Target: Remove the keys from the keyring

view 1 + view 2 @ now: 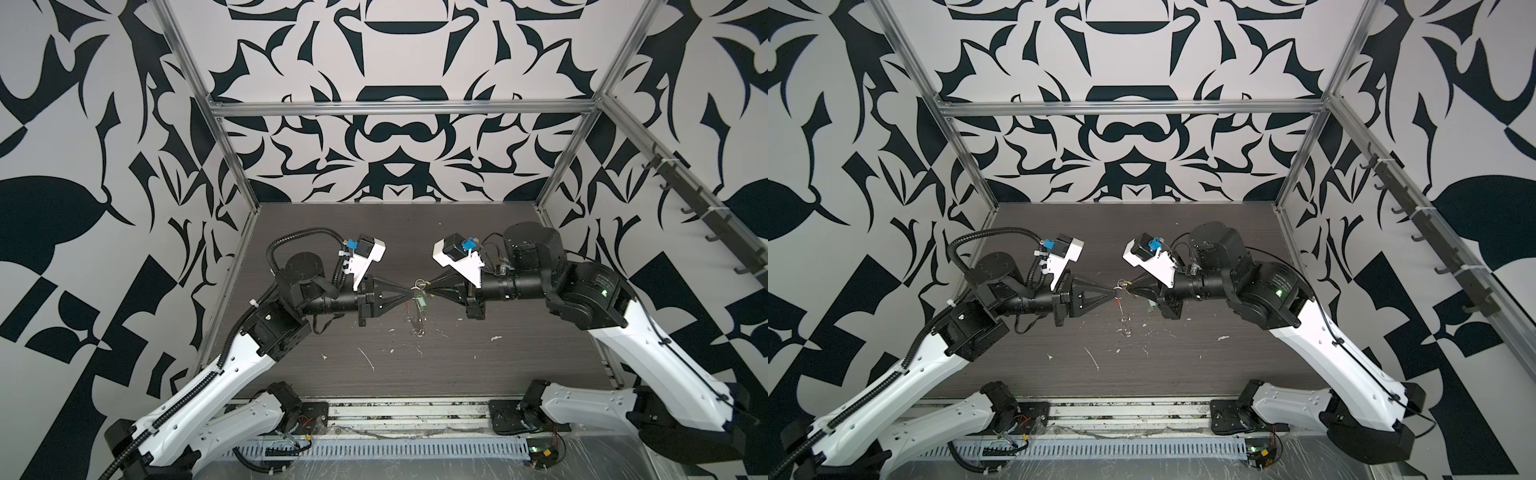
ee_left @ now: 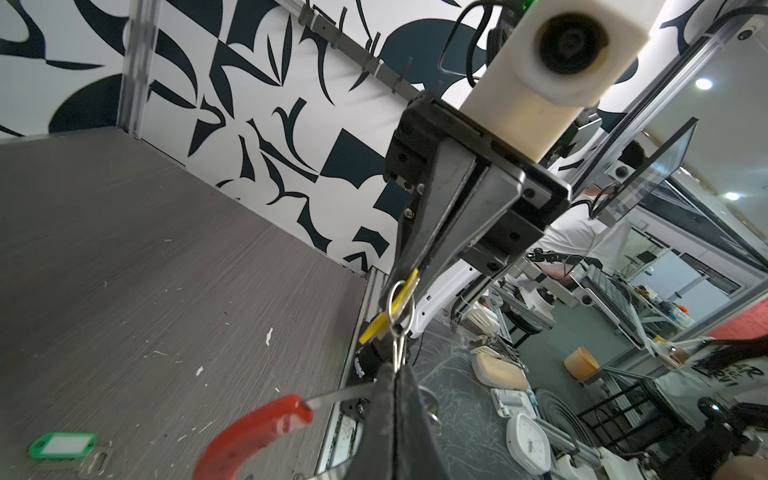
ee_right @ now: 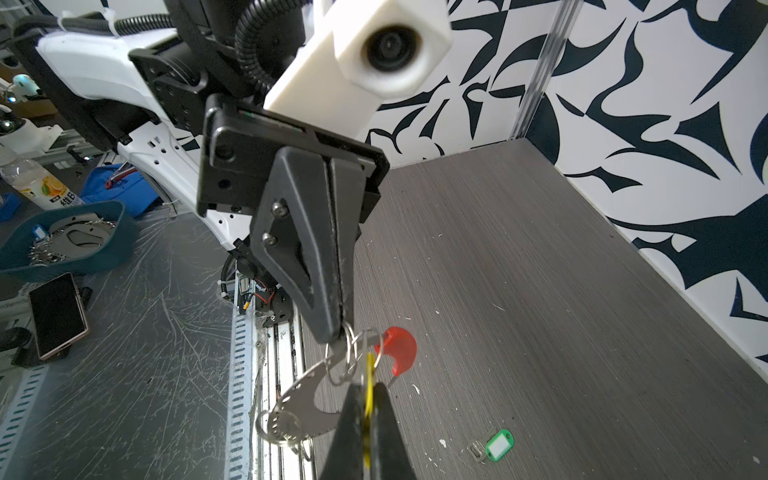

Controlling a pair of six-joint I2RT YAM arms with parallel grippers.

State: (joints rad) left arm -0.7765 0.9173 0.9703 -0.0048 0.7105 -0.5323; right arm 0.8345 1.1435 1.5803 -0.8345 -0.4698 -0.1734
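Observation:
Both grippers meet tip to tip above the middle of the dark table [image 1: 478, 365]. My left gripper [image 1: 409, 294] [image 2: 395, 368] is shut on a small wire ring of the keyring [image 3: 299, 399], a perforated silvery hoop. The hoop hangs below with its red sleeve [image 2: 257, 432] [image 3: 399, 349]. My right gripper [image 1: 432, 289] [image 3: 368, 388] is shut on the yellow tag [image 2: 395, 307] of one key, whose ring is still linked to the keyring. That key's metal blade is hidden. The green-tagged key [image 3: 498, 444] [image 2: 62, 444] lies loose on the table below.
White flecks [image 1: 368, 359] are scattered over the table. Patterned walls with metal posts close in three sides. Along the front edge runs a slotted rail [image 1: 407, 451]. Beyond it lie a blue tray of metal parts [image 3: 62, 245] and a phone [image 3: 58, 316].

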